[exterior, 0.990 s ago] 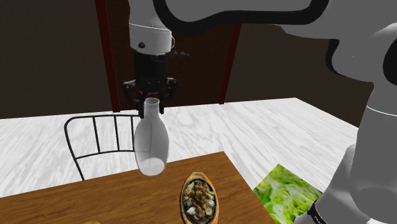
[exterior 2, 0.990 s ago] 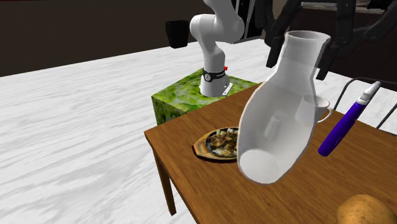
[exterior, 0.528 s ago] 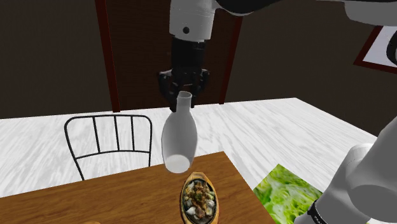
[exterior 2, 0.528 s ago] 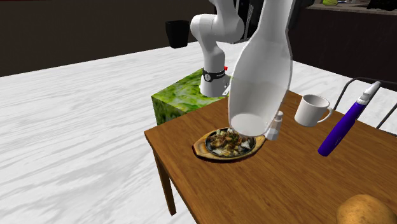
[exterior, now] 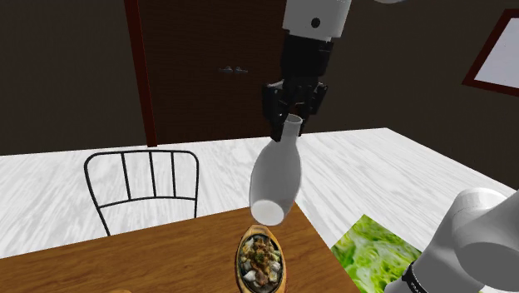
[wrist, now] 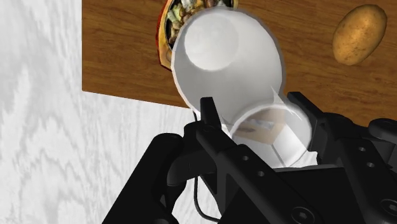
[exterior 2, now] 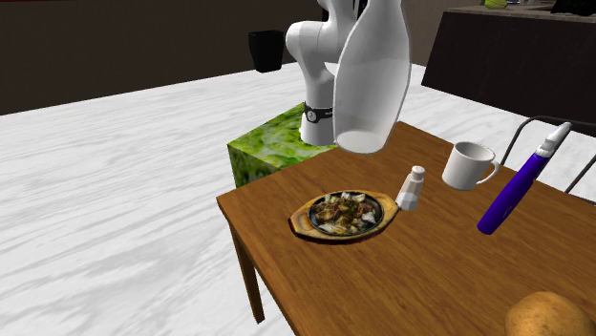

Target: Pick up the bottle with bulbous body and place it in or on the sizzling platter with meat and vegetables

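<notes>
A white bottle (exterior: 276, 179) with a bulbous body and narrow neck hangs in the air, slightly tilted, base downward. My black gripper (exterior: 293, 116) is shut on its neck. In the shoulder view the bottle's base hovers just above the far end of the sizzling platter (exterior: 260, 260), an oval brown dish of meat and vegetables on the wooden table. The second exterior view has the bottle (exterior 2: 372, 76) well above the platter (exterior 2: 342, 216). In the wrist view my gripper (wrist: 254, 121) clasps the bottle (wrist: 226, 60), whose base partly hides the platter (wrist: 170, 19).
On the wooden table (exterior 2: 430, 277) near the platter stand a small white shaker (exterior 2: 411, 188) and a white mug (exterior 2: 468, 164). A purple pen (exterior 2: 521, 186) and a potato (exterior 2: 549, 315) lie further along. A black wire chair (exterior: 141, 187) stands behind. The green-patterned stand (exterior 2: 287, 143) adjoins the table.
My gripper has carried the bottle toward the shoulder view's right and somewhat higher, from above the chair to above the platter's far end. The grip on the neck has held.
</notes>
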You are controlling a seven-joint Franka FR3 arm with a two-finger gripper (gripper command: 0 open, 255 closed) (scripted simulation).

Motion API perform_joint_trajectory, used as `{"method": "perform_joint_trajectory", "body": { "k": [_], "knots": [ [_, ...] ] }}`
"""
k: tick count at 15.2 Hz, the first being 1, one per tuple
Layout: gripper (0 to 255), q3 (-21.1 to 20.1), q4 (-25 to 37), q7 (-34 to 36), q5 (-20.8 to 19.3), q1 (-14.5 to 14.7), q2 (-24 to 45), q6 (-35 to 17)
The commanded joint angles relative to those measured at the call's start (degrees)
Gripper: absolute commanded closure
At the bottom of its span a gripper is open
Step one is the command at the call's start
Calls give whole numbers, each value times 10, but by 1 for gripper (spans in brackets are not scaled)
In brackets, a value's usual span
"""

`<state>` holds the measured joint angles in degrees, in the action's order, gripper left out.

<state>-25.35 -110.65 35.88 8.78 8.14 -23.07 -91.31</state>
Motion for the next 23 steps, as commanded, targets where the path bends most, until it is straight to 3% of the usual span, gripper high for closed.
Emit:
{"method": "perform_joint_trajectory", "body": {
  "k": [1, 23],
  "knots": [
    [255, 3, -20, -4, 5, 2, -13, -7],
    [255, -16, -197, -9, 22, 12, -24, -174]
  ]
}}
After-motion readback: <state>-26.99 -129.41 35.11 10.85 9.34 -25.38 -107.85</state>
